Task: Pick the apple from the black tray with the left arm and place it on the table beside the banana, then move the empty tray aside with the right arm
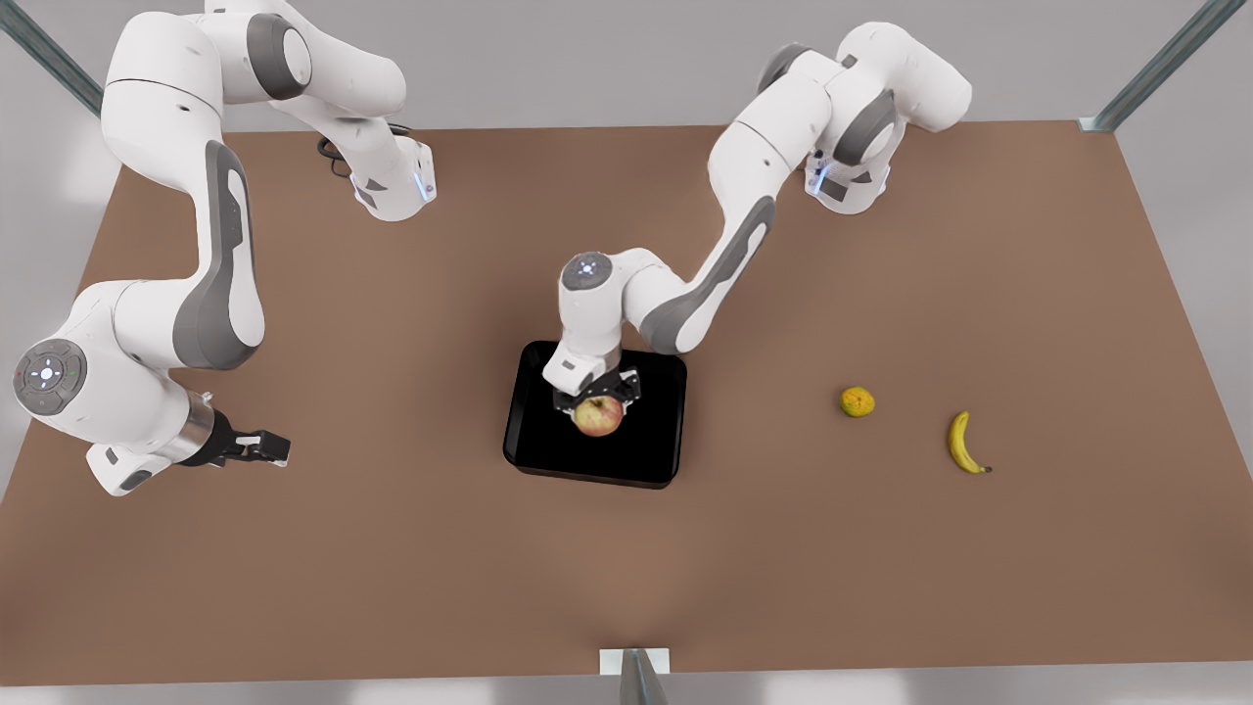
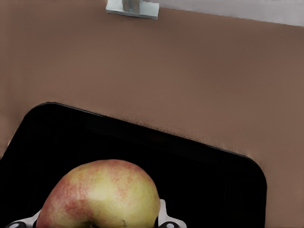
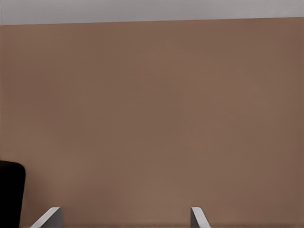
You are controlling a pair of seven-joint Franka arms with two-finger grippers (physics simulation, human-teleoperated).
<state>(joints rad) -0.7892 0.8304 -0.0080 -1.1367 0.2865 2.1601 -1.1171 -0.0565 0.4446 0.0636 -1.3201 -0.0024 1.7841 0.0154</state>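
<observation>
The red-and-yellow-green apple (image 1: 599,418) (image 2: 102,197) lies inside the black tray (image 1: 656,431) (image 2: 204,175) at the middle of the table (image 1: 392,568). My left gripper (image 1: 597,397) (image 2: 95,223) reaches down over it, and its fingers (image 2: 165,216) press against both sides of the fruit. The banana (image 1: 964,443) rests on the tabletop far to the front view's right. My right gripper (image 1: 274,448) (image 3: 123,221) waits high over the table at the front view's left, open and holding nothing. A corner of the tray (image 3: 9,194) shows in the right wrist view.
A small bumpy yellow-orange fruit (image 1: 857,401) sits between the tray and the banana. A metal post (image 1: 636,676) (image 2: 132,7) stands at the table's near edge, and others rise at the far corners. Bare brown tabletop lies around the tray.
</observation>
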